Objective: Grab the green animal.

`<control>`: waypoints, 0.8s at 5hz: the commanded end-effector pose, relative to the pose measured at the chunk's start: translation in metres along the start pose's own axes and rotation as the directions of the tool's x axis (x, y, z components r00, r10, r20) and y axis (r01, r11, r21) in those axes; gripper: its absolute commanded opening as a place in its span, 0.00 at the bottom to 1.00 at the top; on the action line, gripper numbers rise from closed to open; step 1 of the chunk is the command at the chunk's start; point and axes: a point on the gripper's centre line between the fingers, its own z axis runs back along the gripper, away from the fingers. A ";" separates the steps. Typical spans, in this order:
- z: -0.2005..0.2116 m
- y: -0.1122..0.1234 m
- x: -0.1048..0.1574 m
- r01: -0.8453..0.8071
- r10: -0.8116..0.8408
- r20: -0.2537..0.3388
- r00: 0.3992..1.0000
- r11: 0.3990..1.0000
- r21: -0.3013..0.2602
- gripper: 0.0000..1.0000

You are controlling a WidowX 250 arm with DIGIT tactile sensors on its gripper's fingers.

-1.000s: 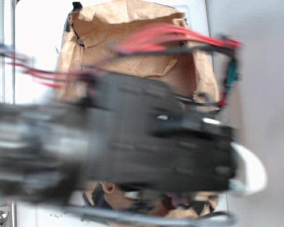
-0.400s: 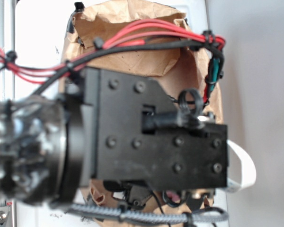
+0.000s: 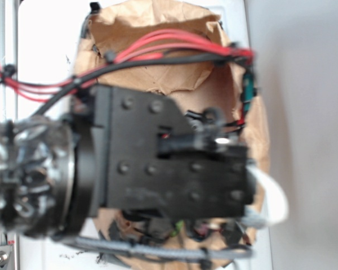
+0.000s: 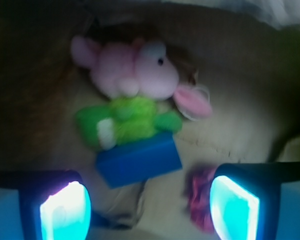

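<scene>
1. Now the arm (image 3: 169,163) is shifting left and down over the paper (image 3: 158,39) compared with a moment ago, blur easing, so it seems to be settling for the descent.
2. Gripper (image 4: 150,205) is hanging open, empty, pads glowing cyan.
3. Green animal (image 4: 127,120), fuzzy and soft, is lying ahead of the gripper, touching the pink bunny (image 4: 135,70) above and the hard blue block (image 4: 139,161) below.
4. Crinkled brown paper is lying underneath.

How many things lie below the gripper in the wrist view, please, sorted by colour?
Green: 1, the green animal
Pink: 1, the pink bunny
Blue: 1, the blue block
Dark red: 1, a blurred small item
Total: 4
</scene>
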 end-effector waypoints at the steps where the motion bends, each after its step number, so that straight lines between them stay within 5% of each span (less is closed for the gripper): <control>1: -0.015 -0.003 0.020 0.068 -0.067 0.109 0.992 0.998 -0.006 1.00; 3: -0.019 -0.021 0.030 0.090 -0.075 0.099 0.992 0.984 -0.153 1.00; 4: -0.014 -0.036 0.026 -0.088 0.105 0.133 0.986 0.988 -0.130 1.00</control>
